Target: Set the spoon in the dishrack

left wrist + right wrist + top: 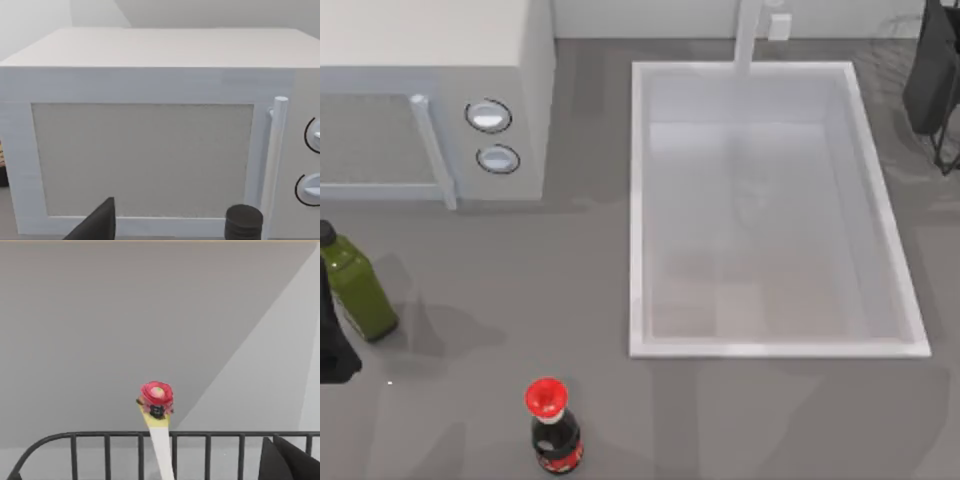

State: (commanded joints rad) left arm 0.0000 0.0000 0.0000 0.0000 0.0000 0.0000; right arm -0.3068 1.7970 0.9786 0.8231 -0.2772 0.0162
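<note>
While the spoon (pixel 158 420) stood upright with its red head above the dishrack's (pixel 150 450) wire rail in the right wrist view, its white handle ran down across the bars. Whether the right arm's fingers were clamped on it, I cannot tell. Seen from above, the dishrack lay just beyond the far right corner of the white sink (pixel 640 200). Left of the sink sat a microwave (pixel 430 90), a green bottle (pixel 355 285) and a red-capped bottle (pixel 555 425). Beside the green bottle, the left gripper (pixel 170 225) faced the microwave, fingers apart.

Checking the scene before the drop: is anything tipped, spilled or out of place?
Nothing stands out. The green bottle and the red-capped bottle stand upright on the counter. In the right wrist view the spoon stands head up by the dishrack's wire rail.
</note>
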